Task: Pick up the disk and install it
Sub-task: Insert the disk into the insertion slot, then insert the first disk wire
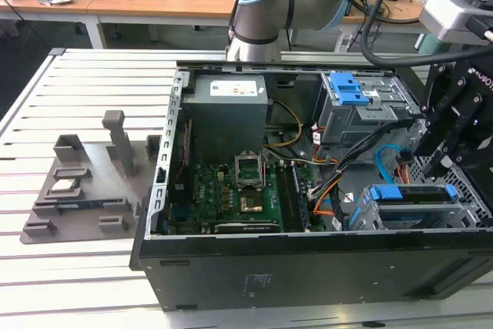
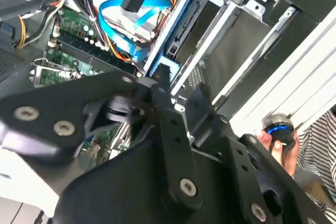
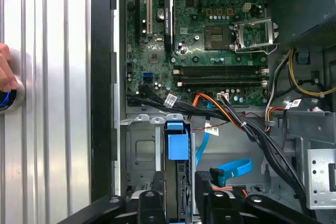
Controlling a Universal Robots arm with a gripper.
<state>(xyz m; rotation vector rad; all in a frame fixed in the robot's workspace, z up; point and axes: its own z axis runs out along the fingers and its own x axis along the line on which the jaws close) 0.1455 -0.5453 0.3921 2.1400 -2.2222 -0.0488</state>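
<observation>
Where the black metal computer case point(image 1: 308, 275) lies open, the black gripper point(image 1: 445, 161) hangs over the blue-framed silver disk point(image 1: 412, 193) in its bay. First wrist view: spread fingers point(image 3: 150, 205) straddle it, black cables point(image 3: 262, 140) beside. Second wrist view: flat blue cable point(image 2: 110, 14) nearby.

in the exterior view the gripper point(image 1: 441, 161) runs off the frame at the exterior view's right, and whether its lower end touches the disk point(image 1: 408, 193) can't be made out. the disk, lower right of the frame, is mostly buried in the drive cage point(image 1: 362, 217). the robot arm point(image 1: 266, 5) is cropped at the top of the frame. bits on the grey tray point(image 1: 77, 221), middle left, are too small to tell. in the first wrist view a hand point(image 3: 3, 69) is cut by the picture's edge.
</observation>
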